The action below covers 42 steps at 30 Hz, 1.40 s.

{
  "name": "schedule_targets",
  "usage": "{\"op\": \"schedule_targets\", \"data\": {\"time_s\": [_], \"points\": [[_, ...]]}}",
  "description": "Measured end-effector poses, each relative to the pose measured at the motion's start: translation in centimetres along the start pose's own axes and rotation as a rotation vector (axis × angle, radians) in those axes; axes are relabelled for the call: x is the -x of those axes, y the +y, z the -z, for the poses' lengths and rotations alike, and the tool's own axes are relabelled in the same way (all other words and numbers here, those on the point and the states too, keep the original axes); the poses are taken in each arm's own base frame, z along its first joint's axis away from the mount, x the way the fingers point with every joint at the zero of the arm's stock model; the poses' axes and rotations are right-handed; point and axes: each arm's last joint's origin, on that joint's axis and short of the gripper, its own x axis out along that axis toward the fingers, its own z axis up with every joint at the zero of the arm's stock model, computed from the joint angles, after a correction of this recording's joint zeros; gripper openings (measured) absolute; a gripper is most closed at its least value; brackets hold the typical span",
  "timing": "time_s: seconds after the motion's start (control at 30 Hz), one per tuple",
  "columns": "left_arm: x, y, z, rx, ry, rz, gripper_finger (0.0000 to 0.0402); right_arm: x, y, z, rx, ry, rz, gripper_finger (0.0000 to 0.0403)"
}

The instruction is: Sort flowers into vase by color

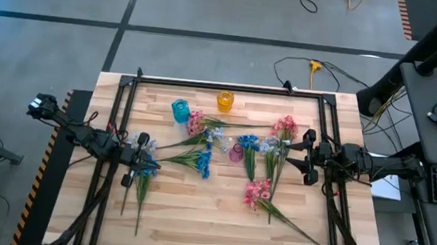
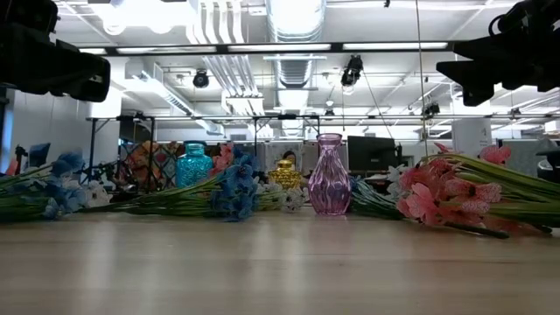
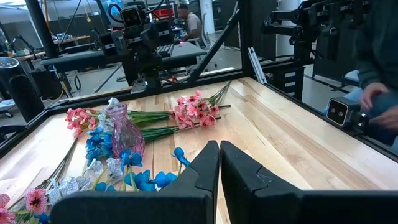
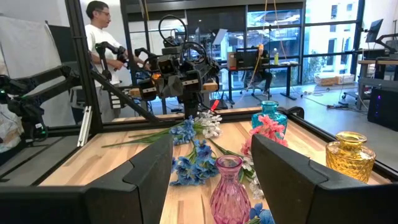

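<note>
Three vases, no flowers in them yet.
Both grippers hover bare: left gripper [image 1: 135, 165] at frame left, fingers pressed together over a blue spray [image 1: 202, 163]; right gripper [image 1: 308, 157] at frame right, jaws spread, empty. Flowers lie loose mid-table [image 1: 193, 217] around the pink vase [image 1: 236, 152]; teal vase [image 1: 179, 109] and amber vase [image 1: 225, 101] stand farther back. Best to pinch a stem, not blooms. Pale wood planks; beyond, a workshop with desks and a person.

Two matte-black jointed robot arms are showing bundled cables; the left gripper [image 3: 219, 163] and right gripper [image 4: 211, 163] are wearing broad, angular black plastic fingers.
</note>
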Motion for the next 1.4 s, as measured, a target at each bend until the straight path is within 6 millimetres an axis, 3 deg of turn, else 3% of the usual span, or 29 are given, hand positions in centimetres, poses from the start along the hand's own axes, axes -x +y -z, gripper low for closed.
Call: {"op": "schedule_targets", "data": {"time_s": [0.57, 0.73, 0.83, 1.03, 1.4], "points": [[0.0, 0.0, -0.1, -0.005, -0.007, -0.004, 0.0, 0.0, 0.0, 0.0, 0.0, -0.001, 0.0, 0.021], [0.1, 0.3, -1.8, 0.285, -0.184, -0.016, 0.0, 0.0, 0.0, -0.2, -0.017, -0.021, 0.002, 0.021], [0.4, 0.5, -2.8, 0.4, -0.29, -0.018, 0.0, 0.0, 0.0, -0.5, -0.154, -0.048, 0.0, 0.021], [0.7, 0.7, -3.7, 0.433, -0.393, -0.01, 0.0, 0.1, 0.0, -1.0, -0.356, -0.103, 0.004, 0.021], [0.7, 0.7, -3.8, 0.429, -0.397, -0.019, 0.0, 0.1, 0.0, -1.0, -0.349, -0.109, 0.005, 0.021]]}}
